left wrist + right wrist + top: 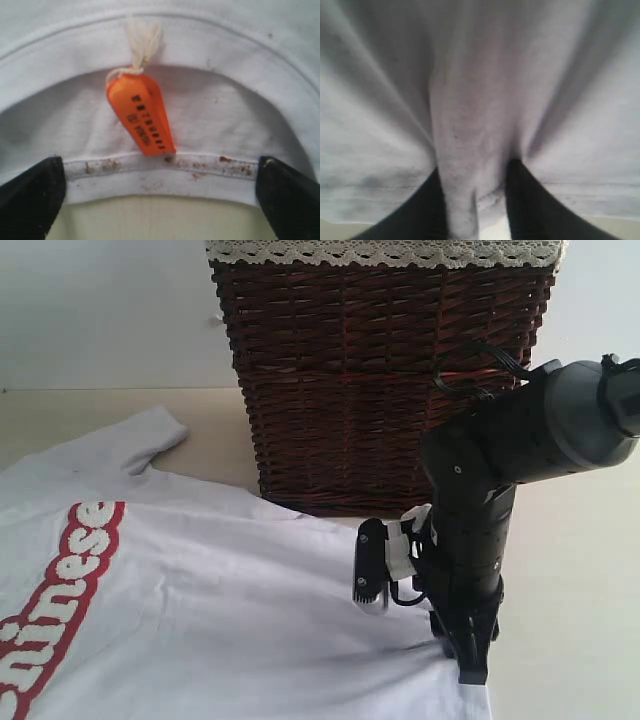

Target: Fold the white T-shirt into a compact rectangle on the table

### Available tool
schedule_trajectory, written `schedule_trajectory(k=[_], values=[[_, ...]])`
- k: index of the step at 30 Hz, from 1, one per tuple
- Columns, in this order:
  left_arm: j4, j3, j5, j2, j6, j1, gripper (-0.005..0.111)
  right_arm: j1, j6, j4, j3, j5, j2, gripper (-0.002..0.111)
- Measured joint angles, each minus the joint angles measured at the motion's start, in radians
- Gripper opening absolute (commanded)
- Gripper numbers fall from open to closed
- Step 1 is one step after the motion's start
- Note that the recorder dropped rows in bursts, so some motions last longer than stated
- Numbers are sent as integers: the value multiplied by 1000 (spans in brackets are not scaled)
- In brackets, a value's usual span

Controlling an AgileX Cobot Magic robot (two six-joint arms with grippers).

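Soft, matt cotton makes up the white T-shirt (230, 590), with fuzzy red-edged lettering (70, 575) and a glossy orange plastic tag (141, 117) on fluffy string (143, 42). The table (585, 580) looks smooth and matt, the dark wicker basket (380, 380) rough-woven under white lace trim (380, 252).

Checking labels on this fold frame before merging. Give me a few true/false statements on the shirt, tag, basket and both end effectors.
1. The right end effector has a ridge of the white T-shirt pinched between its fingers. True.
2. The left end effector is shut on the orange tag. False: its jaws stand wide apart at the collar, and the tag lies free.
3. The orange tag is tied on with a white string. True.
4. The wicker basket lies tipped over on top of the shirt. False: it stands upright on the table, behind the shirt.
5. The lettering on the shirt is blue. False: it is white, outlined in red.
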Motion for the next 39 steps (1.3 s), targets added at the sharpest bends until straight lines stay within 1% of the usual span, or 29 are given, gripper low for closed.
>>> schedule_trajectory(k=[1,39], values=[[0,0,0,0,0,0,105,2,0,0,0,-2,0,0],[0,0,0,0,0,0,105,5,4,-54,16,-102,-32,0]])
